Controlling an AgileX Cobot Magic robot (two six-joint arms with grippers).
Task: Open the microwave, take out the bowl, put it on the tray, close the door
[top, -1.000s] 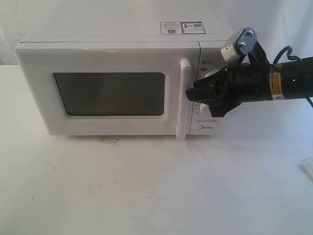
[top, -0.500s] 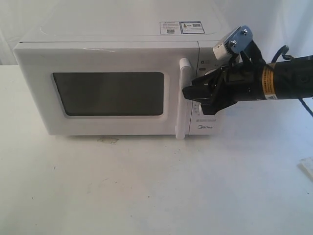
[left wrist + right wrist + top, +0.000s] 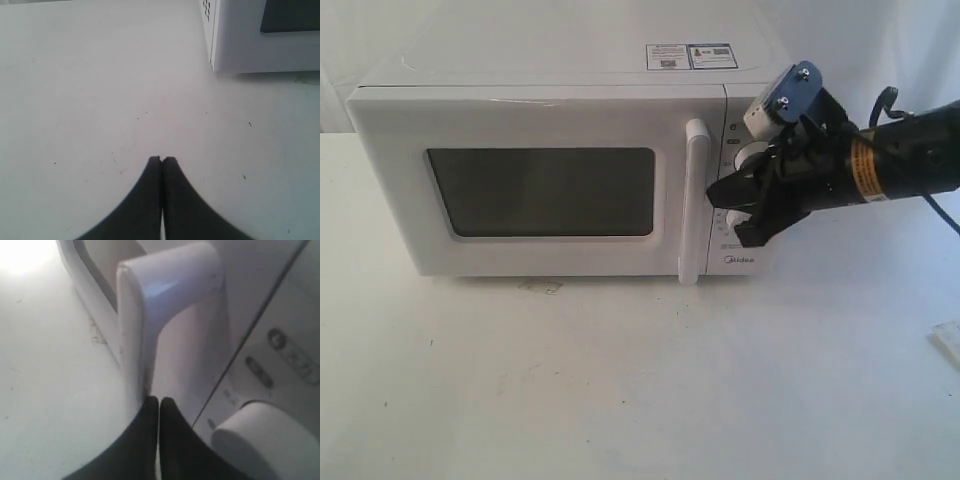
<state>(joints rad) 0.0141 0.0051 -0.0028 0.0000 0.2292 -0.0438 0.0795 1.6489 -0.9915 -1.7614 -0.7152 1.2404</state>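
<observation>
The white microwave [image 3: 550, 70] stands at the back of the table, its door [image 3: 535, 125] closed and the dark window [image 3: 542, 192] showing nothing inside. My right gripper [image 3: 713, 193] is shut, its tips right beside the vertical bar handle [image 3: 694, 200], in front of the dial panel [image 3: 745, 155]. In the right wrist view the handle [image 3: 170, 320] rises just past my shut gripper [image 3: 159, 401], and a round dial [image 3: 265, 437] sits alongside. My left gripper [image 3: 162, 160] is shut and empty above bare table, a corner of the microwave [image 3: 240, 45] ahead. The bowl is hidden.
The white table [image 3: 620, 380] stretches in front of the oven. A small pale object [image 3: 950, 342] pokes in at the right edge of the exterior view. A faint stain [image 3: 542, 287] marks the table under the oven's front.
My right gripper has tilted, wrist camera swinging left, and its tips have pulled slightly right off the handle. The door stays closed.
</observation>
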